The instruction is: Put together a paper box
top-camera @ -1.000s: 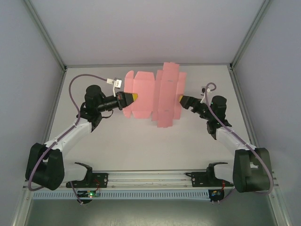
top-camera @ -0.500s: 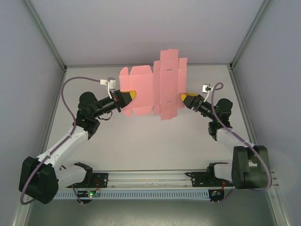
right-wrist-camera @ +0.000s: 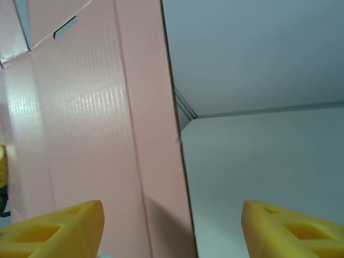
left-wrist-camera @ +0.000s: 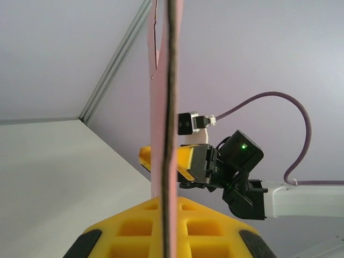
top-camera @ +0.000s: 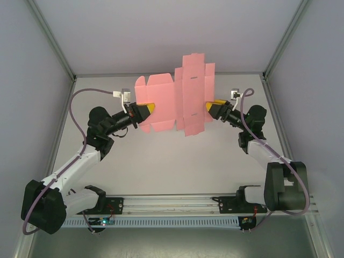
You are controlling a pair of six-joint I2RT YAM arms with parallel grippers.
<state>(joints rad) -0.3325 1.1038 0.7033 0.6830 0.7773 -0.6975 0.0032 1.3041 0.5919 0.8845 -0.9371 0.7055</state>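
The paper box (top-camera: 177, 102) is a flat pink die-cut sheet with flaps, held upright above the table. My left gripper (top-camera: 149, 109) is shut on its left part. In the left wrist view the sheet (left-wrist-camera: 171, 107) runs edge-on between my yellow fingers (left-wrist-camera: 123, 226), where the left gripper (left-wrist-camera: 167, 215) pinches it. My right gripper (top-camera: 210, 109) is at the sheet's right edge, open. In the right wrist view the pink panel (right-wrist-camera: 97, 123) fills the left side. Its edge lies inside the right gripper (right-wrist-camera: 172, 228), apart from both fingertips (right-wrist-camera: 59, 228).
The white table (top-camera: 172, 161) lies below the lifted sheet, bounded by grey walls and a metal frame post (top-camera: 51, 40). Both arm bases sit on the rail (top-camera: 172, 203) at the near edge. From the left wrist, the right gripper (left-wrist-camera: 183, 161) shows beyond the sheet.
The left arm has lifted the sheet higher. The right gripper has risen and moved in to the sheet's right edge, its jaws a little narrower.
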